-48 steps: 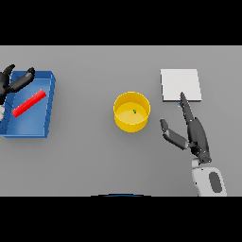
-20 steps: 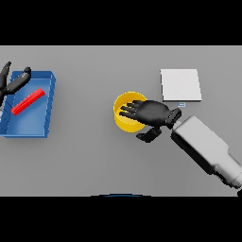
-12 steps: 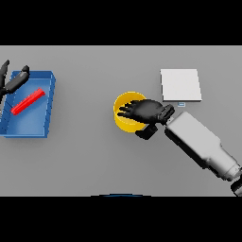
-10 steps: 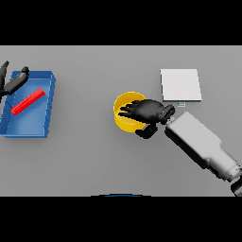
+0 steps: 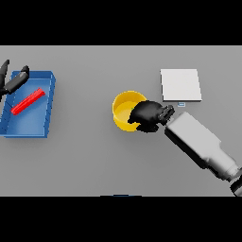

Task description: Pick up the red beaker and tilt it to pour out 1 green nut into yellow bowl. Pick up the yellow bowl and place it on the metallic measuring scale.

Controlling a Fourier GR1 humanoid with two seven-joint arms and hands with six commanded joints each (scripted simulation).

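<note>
Scale (image 5: 180, 85) sits white and flat at upper right, just beyond the yellow bowl (image 5: 124, 111) at centre; nothing lies between them. Blue tray (image 5: 47, 108) at far left holds the red beaker (image 5: 28, 101) lying flat, left hand (image 5: 13, 81) open at its upper corner. Right hand (image 5: 149, 115), spread flat beside the bowl earlier, now curls over its right rim, gripping it. No writing shows

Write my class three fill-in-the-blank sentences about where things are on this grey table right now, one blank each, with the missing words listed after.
1. The right hand is curled over the rim of the ______ bowl.
2. The red beaker lies inside the ______ tray.
3. The measuring scale has ______ resting on it.

Missing words: yellow; blue; nothing
</note>
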